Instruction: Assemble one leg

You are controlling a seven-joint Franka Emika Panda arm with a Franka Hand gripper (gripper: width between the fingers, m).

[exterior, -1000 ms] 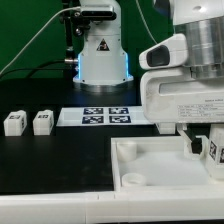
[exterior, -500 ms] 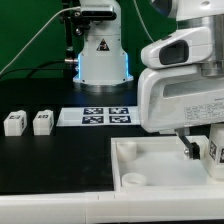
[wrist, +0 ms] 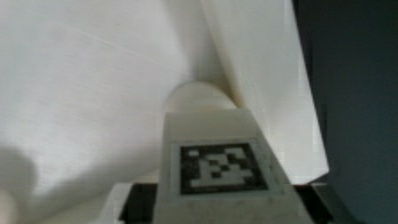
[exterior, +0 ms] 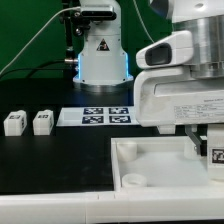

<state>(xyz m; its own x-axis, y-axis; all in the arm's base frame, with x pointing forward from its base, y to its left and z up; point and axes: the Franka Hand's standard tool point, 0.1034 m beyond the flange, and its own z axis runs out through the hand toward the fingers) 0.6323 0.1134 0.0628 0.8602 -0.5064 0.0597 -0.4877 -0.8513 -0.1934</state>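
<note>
Gripper [wrist: 221, 208] closed on the leg [wrist: 217, 135]. The wrist view shows dark fingers [wrist: 139, 200] tight against both of its sides, and the exterior view shows part of the grip. In the exterior view the gripper [exterior: 207, 150] is mostly hidden under the white arm housing, with just a sliver of the leg [exterior: 216, 156] and its tag peeking out by the frame edge. The leg's long axis runs along the fingers, roughly upright, with the rounded far end pointing down at the tray-like part [wrist: 89, 80]. The leg is white, plain and tapering, with a black-and-white square tag [wrist: 222, 166] on the face toward the wrist camera. It is over the tray-like part [exterior: 150, 165] near its edge on the exterior view's right, with dark table [wrist: 356, 80] just beyond; can't tell if they touch. Only the exterior view shows two more legs [exterior: 14, 122] lying side by side on the table at the exterior view's left, the marker board [exterior: 107, 116] and the robot base [exterior: 100, 50] behind.
</note>
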